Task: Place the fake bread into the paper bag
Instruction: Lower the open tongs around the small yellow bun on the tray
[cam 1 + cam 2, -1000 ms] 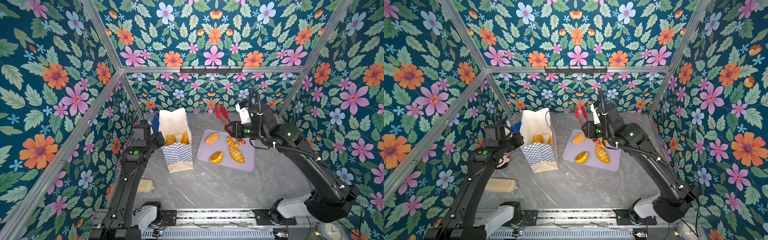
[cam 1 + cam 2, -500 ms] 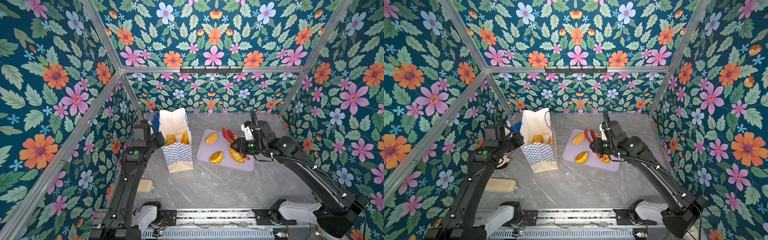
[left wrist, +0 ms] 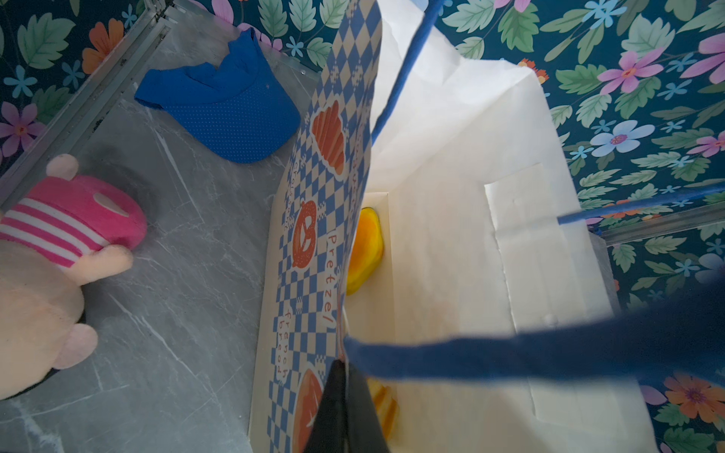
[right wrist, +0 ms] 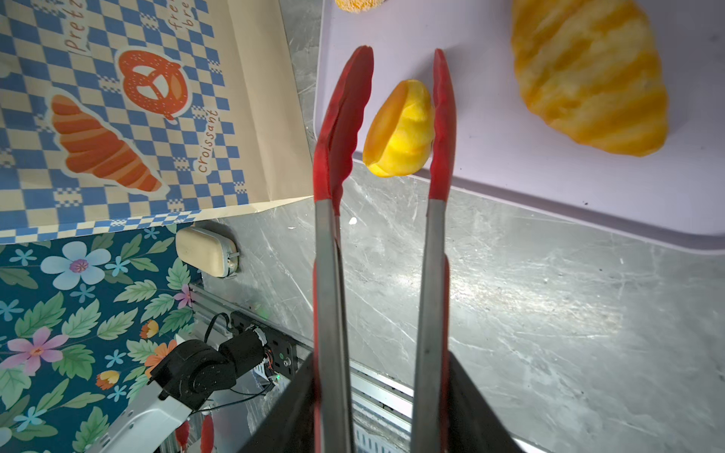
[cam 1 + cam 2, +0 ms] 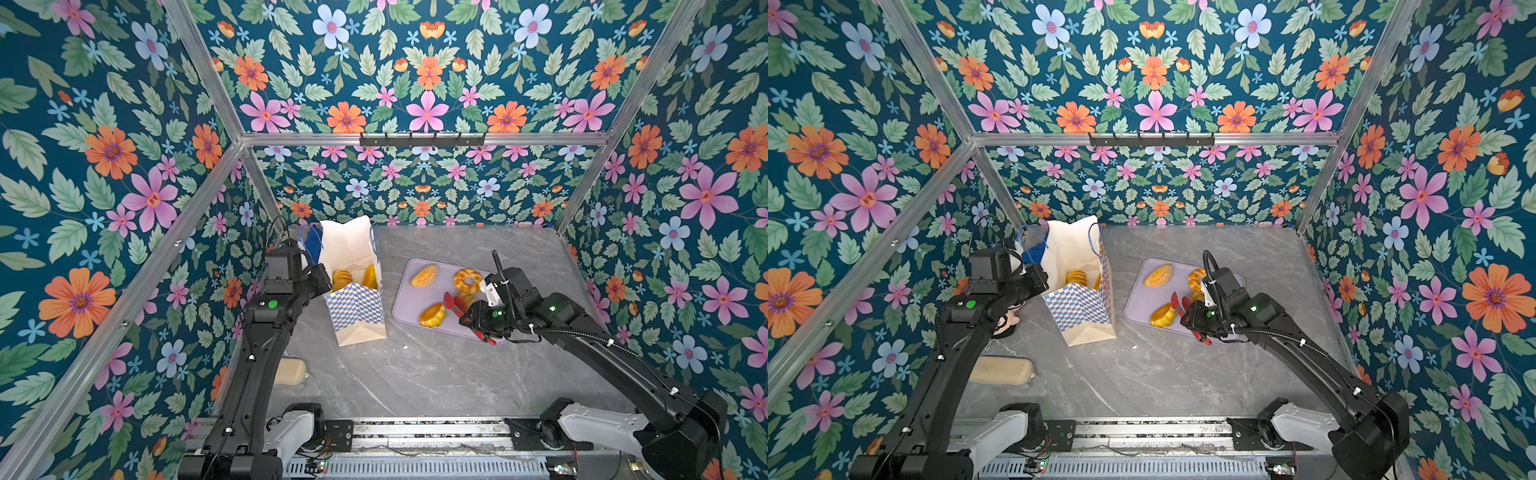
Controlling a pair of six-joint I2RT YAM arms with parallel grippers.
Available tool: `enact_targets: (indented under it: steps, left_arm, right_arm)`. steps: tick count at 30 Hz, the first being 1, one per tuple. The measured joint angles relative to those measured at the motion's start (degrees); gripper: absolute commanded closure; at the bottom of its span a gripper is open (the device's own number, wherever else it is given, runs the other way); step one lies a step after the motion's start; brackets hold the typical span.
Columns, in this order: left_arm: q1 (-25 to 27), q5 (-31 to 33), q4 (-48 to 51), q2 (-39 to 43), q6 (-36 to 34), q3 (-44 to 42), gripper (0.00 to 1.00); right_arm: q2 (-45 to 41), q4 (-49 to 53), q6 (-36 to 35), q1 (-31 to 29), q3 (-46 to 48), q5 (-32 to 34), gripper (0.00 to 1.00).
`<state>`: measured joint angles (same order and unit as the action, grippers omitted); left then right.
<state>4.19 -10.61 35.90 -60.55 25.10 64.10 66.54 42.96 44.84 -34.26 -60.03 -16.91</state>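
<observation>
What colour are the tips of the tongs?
The tongs have red tips and grey metal arms; the right wrist view shows this best.

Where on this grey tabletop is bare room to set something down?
Bare: the front strip between the blue-checkered paper bag, lilac tray and front metal rail; the stretch behind the tray. Crowded: left of the bag, with blue cap, pink-striped plush doll, beige pouch; red-tipped tongs over the tray.
</observation>
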Motion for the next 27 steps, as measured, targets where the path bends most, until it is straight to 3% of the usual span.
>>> enact_targets:
  steps: [27]
  left_arm:
    - [0.0, -0.85, -0.85, 0.28, 0.28, -1.09, 1.0]
  right_arm:
    - [4.81, -8.5, 2.56, 0.0, 5.16, -2.89, 0.47]
